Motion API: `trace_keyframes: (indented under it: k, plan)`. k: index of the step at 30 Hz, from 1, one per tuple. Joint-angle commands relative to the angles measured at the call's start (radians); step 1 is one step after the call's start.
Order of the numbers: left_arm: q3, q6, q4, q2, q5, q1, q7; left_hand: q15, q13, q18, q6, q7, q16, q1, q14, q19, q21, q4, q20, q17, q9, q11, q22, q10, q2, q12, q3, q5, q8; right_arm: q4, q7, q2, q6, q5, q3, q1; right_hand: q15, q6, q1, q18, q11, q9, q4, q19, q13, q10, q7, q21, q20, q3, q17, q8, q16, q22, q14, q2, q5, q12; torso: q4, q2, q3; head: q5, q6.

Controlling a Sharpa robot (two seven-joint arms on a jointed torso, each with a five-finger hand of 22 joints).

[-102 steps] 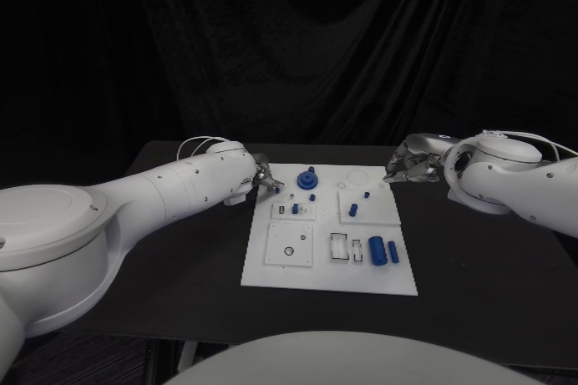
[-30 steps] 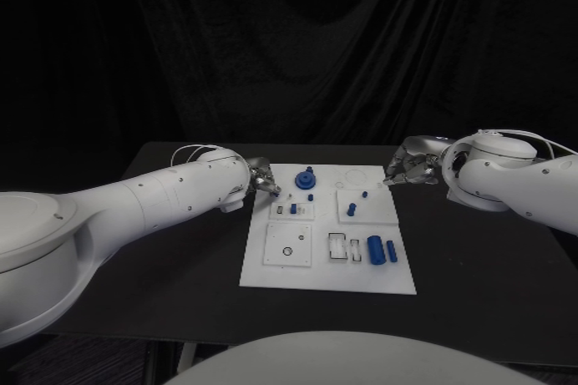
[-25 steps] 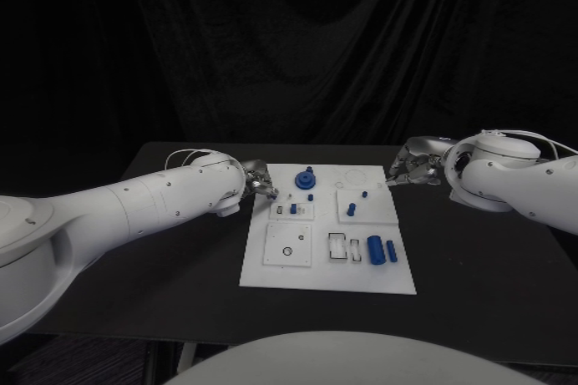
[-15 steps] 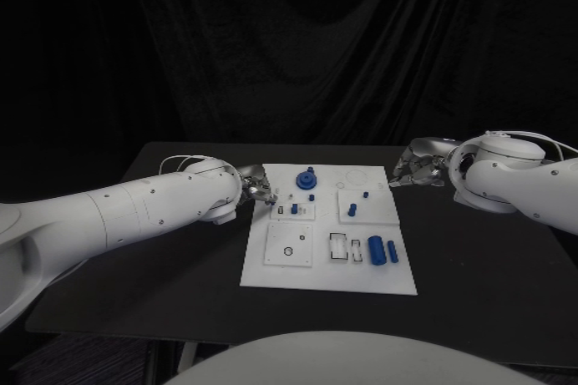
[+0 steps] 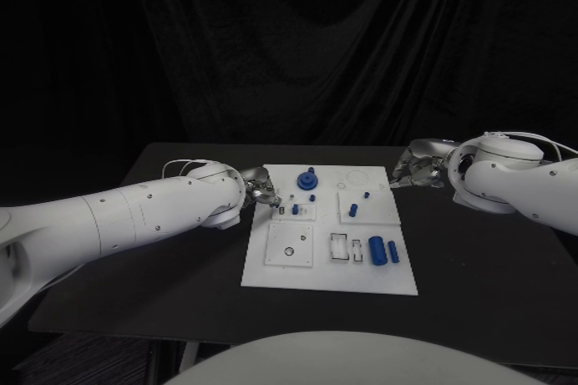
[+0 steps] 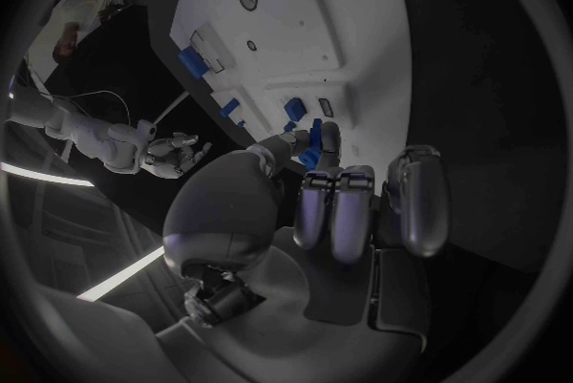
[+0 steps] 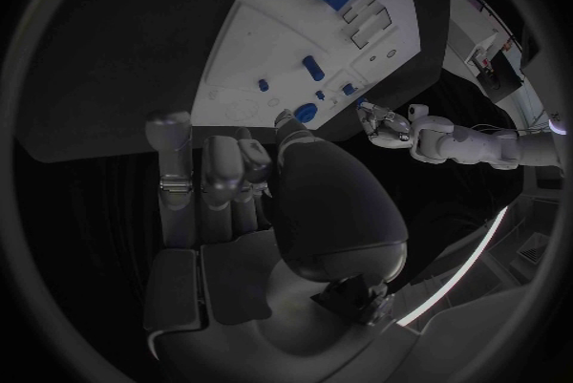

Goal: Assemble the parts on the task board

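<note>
The white task board lies mid-table. A blue gear stands at its far left, small blue pegs stand behind the middle, and two blue cylinders lie at the near right. My left hand hovers at the board's far left edge, a little left of the gear. In the left wrist view its fingers grip a small blue part. My right hand hangs off the board's far right corner, with its fingers holding nothing.
The board has a round hole in its near left plate and white slots beside the cylinders. Black table surrounds the board on all sides. My left hand shows at the board's far left edge.
My left forearm has swung lower and nearer, and its hand has drawn slightly back from the gear. The right hand has drifted a little to the right. One small blue part has moved nearer with the left hand; the other parts have not moved.
</note>
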Motion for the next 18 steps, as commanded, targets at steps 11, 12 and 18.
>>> trace_keyframes:
  k: [11, 12, 18]
  plan:
    - [0.001, -0.135, -0.003, 0.007, 0.003, -0.014, 0.025, -0.006, 0.263, -0.005, 0.049, -0.040, 0.003, -0.016, 0.104, -0.003, -0.010, 0.005, -0.007, 0.263, 0.005, -0.007, 0.115, 0.102, 0.005, 0.003, 0.014, -0.009, 0.005, 0.002, -0.017, -0.001, 0.011, -0.002, 0.001, -0.003, 0.000, 0.009, 0.004, 0.019, 0.000, -0.002, -0.005, -0.010, -0.005, -0.011, 0.000, -0.014, -0.002, 0.000, -0.004, 0.000, -0.009, 0.074, -0.007, 0.006, 0.005, -0.008, -0.0004, 0.001, -0.0001, 0.005, 0.000]
    - [0.001, -0.145, -0.005, 0.009, 0.003, -0.017, 0.029, -0.006, 0.263, -0.005, 0.050, -0.040, 0.003, -0.019, 0.104, -0.004, -0.011, 0.007, -0.007, 0.263, 0.005, -0.006, 0.115, 0.102, 0.006, 0.003, 0.016, -0.014, 0.005, 0.002, -0.018, -0.001, 0.012, -0.002, 0.001, -0.004, 0.000, 0.009, 0.004, 0.019, 0.000, -0.002, -0.005, -0.010, -0.005, -0.011, 0.000, -0.014, -0.002, 0.000, -0.004, 0.000, -0.009, 0.074, -0.007, 0.006, 0.005, -0.008, -0.0003, 0.001, 0.0000, 0.006, 0.000]
    - [0.001, -0.193, -0.018, 0.019, 0.003, -0.038, 0.053, -0.005, 0.263, -0.005, 0.050, -0.040, 0.003, -0.026, 0.104, -0.006, -0.014, 0.013, -0.007, 0.263, 0.009, -0.006, 0.114, 0.102, 0.006, 0.003, 0.021, -0.032, 0.004, 0.003, -0.020, -0.001, 0.015, -0.002, 0.001, -0.004, 0.001, 0.008, 0.004, 0.019, 0.001, -0.003, -0.005, -0.012, -0.007, -0.013, 0.000, -0.018, -0.002, 0.000, -0.006, -0.001, -0.012, 0.073, -0.008, 0.006, 0.006, -0.011, 0.0013, 0.001, -0.0003, 0.005, 0.000]
